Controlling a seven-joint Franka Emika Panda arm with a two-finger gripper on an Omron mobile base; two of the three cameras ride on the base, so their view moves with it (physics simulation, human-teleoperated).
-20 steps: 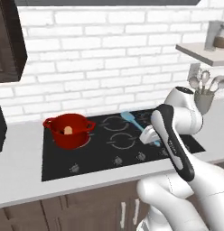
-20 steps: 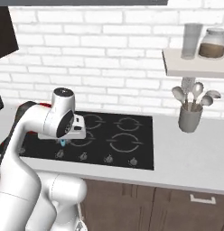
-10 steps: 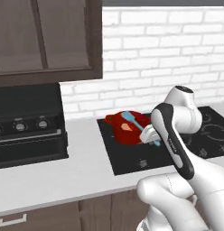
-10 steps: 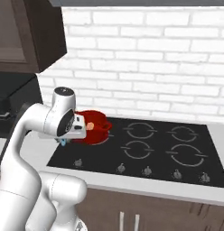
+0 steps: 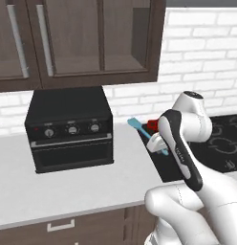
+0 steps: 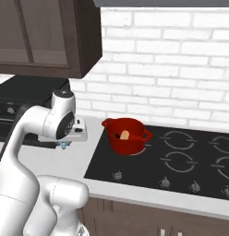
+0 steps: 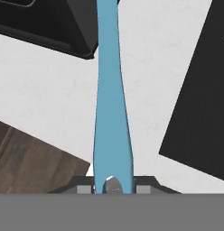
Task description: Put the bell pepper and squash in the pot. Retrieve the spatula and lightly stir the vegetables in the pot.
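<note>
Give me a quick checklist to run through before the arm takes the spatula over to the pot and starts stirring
1. Spatula held: ok, the gripper is shut on its handle end.
2. Squash in the pot: ok, a tan lump shows inside.
3. Bell pepper in the pot: cannot tell, the rim hides most of the inside.
4. Pot upright on the cooktop: ok, at the near left burner.
5. Spatula over the pot: not ok, it hangs above the counter between the toaster oven and the cooktop.
6. Path to the pot: ok, nothing stands between.
</note>
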